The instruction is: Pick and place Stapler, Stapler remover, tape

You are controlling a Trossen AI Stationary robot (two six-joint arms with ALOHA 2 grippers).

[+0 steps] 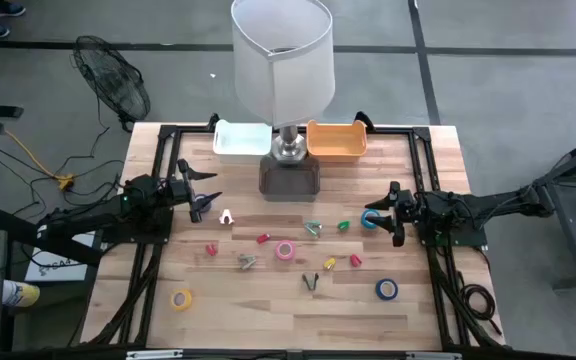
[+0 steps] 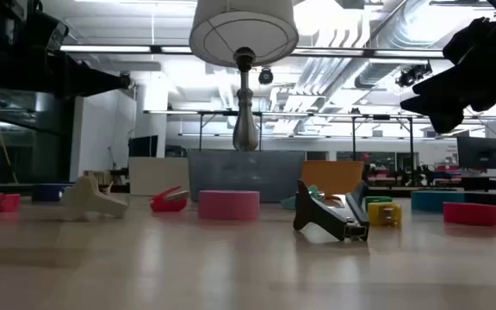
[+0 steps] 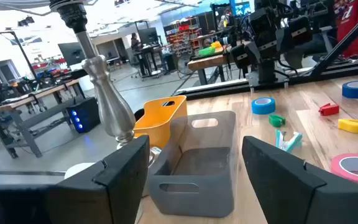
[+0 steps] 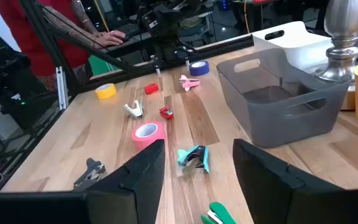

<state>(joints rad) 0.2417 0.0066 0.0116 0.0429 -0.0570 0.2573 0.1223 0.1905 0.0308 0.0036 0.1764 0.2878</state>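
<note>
The left gripper (image 1: 204, 203) hangs above the left side of the pale wooden bench (image 1: 268, 305), its two dark fingers spread wide with nothing between them; its own wrist view shows clear air between the pads, looking toward the grey plastic bin (image 3: 197, 163) under the lamp. The right gripper (image 1: 392, 213) hovers over the right side, also parted and empty, though less widely by my reading.

From the right gripper outward, the nearest tape is the small blue ring-shaped roll (image 1: 370, 220), just beside its fingertips on the inner side. A second blue roll (image 1: 386, 290) lies nearer the front edge on the same side, well apart from it. The pink roll (image 1: 285, 250) sits about mid-bench between the two arms, and the yellow roll (image 1: 182, 299) lies toward the front left, closer to the left arm.

The small white stapler remover-like piece (image 1: 226, 216) rests just inward of the left gripper, among the closest task things to that arm. A dark stapler-like tool (image 1: 310, 282) lies front of centre, its long axis running roughly near-to-far; in the low view it stands propped with its jaw angled up.

I judge the coming move turns on the right gripper and the blue roll beside it: a short drop would seat the fingers across the ring
</note>
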